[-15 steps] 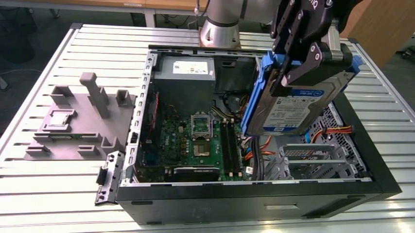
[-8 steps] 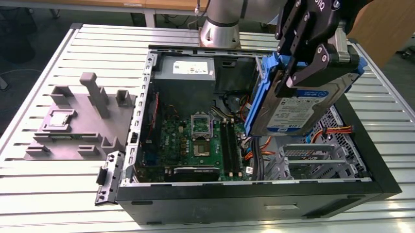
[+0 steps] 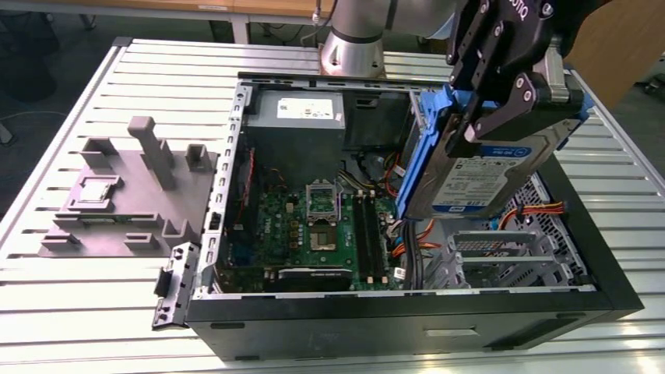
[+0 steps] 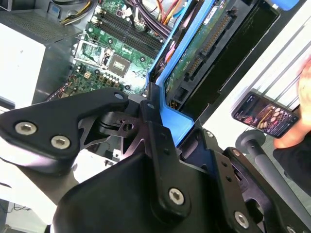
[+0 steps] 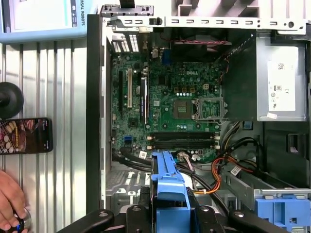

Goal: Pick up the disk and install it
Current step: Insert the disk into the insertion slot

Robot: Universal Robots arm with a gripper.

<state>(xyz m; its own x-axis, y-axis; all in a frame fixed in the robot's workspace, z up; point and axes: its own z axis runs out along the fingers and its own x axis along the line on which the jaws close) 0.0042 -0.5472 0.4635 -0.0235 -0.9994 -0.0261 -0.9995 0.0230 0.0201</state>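
The disk (image 3: 487, 178), a silver drive with a white and blue label in a blue carrier, hangs tilted on edge over the right side of the open computer case (image 3: 416, 315). My gripper (image 3: 507, 109) is shut on its upper end. In the second wrist view the fingers (image 4: 160, 131) clamp the blue carrier (image 4: 177, 119), and the green motherboard shows beside the case wall. The first wrist view shows the carrier's edge (image 5: 167, 191) between my fingers, above the motherboard (image 5: 170, 107). A metal drive cage (image 3: 499, 253) sits below the disk.
Orange and black cables (image 5: 216, 174) lie near the cage. A grey power supply (image 3: 296, 113) fills the case's rear corner. Another blue bracket (image 5: 282, 211) sits inside the case. A grey fixture (image 3: 124, 195) stands on the slatted table. A phone (image 5: 26, 136) and a person's hand (image 5: 9, 204) are beside the case.
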